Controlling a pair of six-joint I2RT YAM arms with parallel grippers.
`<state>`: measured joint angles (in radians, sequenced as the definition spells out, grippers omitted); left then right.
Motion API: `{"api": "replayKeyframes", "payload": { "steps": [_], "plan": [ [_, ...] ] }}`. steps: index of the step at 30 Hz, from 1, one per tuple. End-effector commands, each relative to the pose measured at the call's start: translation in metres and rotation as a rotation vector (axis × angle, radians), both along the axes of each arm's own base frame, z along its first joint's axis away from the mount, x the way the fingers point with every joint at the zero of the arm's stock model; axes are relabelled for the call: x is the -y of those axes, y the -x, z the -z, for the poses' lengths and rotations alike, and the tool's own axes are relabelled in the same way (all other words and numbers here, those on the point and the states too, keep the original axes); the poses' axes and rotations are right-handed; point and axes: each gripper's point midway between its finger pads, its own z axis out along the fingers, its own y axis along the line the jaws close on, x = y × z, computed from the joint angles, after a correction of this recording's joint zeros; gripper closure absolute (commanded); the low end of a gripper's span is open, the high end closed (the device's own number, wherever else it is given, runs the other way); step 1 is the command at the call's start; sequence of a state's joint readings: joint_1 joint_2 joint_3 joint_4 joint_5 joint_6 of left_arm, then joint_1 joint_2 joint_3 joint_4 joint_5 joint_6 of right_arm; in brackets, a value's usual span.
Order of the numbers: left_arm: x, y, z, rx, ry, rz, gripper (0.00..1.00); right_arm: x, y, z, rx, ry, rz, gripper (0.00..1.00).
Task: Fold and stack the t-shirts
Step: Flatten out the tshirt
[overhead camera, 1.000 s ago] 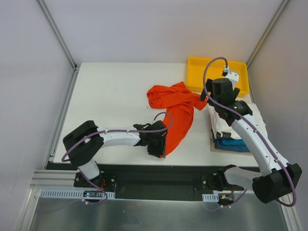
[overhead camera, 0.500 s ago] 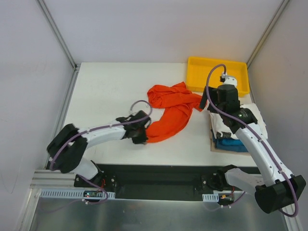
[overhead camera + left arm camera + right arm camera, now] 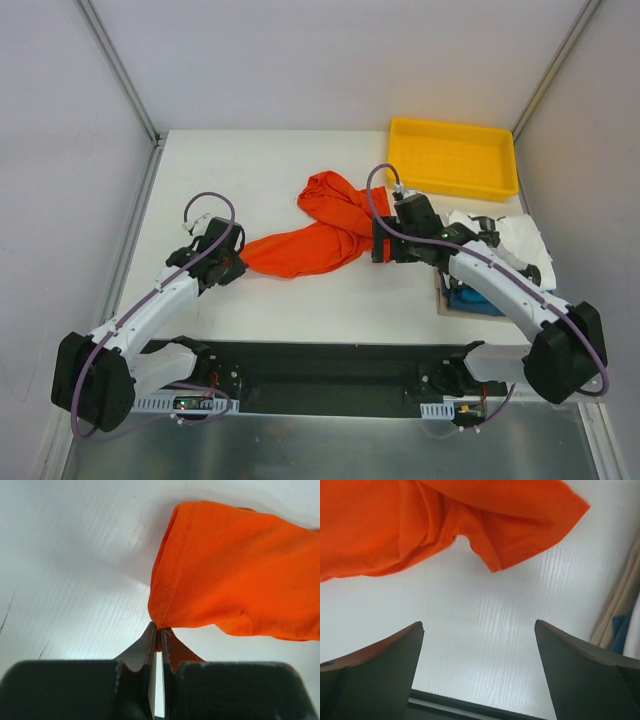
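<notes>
The orange-red t-shirt [image 3: 312, 232] lies bunched and stretched across the middle of the white table. My left gripper [image 3: 236, 268] is shut on its left hem corner, seen pinched in the left wrist view [image 3: 159, 628], where the shirt [image 3: 240, 575] spreads to the right. My right gripper [image 3: 378, 243] is open and empty, low over the table next to the shirt's right end; a sleeve of the shirt [image 3: 500, 525] hangs ahead of its fingers [image 3: 395, 650]. A stack of white and blue t-shirts [image 3: 490, 270] lies at the right.
A yellow plastic tray [image 3: 454, 157] stands at the back right. The stack lies on a tan board [image 3: 441, 300] near the table's right edge. A dark rail [image 3: 330, 360] runs along the table's front edge. Grey walls enclose the table.
My left gripper has pulled the shirt's hem leftwards across the table, stretching the shirt out. My right arm has swung down from near the tray to the shirt's right end.
</notes>
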<state>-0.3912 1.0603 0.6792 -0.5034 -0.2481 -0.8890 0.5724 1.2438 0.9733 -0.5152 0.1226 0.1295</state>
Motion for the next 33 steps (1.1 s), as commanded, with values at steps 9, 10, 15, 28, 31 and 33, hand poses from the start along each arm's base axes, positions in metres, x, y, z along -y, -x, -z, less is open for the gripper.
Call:
{"api": "replayKeyframes", "payload": {
  "steps": [9,10,15,28,31,33],
  "plan": [
    [-0.005,-0.001,-0.006,0.001,-0.041,0.025,1.0,-0.006,-0.034,0.068,-0.08,0.185,0.047,0.23],
    [-0.006,-0.001,-0.006,0.002,-0.043,0.026,1.0,0.002,-0.037,0.072,-0.078,0.242,0.064,0.24],
    [-0.008,0.0,-0.008,0.011,-0.047,0.028,1.0,-0.003,-0.051,0.092,-0.107,0.298,0.028,0.29],
    [-0.004,-0.004,-0.035,0.078,0.002,0.044,1.0,-0.014,-0.072,0.082,-0.054,0.306,0.002,0.99],
    [0.001,-0.004,-0.062,0.165,0.052,0.063,1.0,0.009,-0.063,0.037,0.034,0.349,0.065,0.99],
    [0.009,-0.005,-0.084,0.224,0.098,0.102,1.0,0.026,-0.054,-0.009,0.126,0.353,0.11,0.99]
  ]
}}
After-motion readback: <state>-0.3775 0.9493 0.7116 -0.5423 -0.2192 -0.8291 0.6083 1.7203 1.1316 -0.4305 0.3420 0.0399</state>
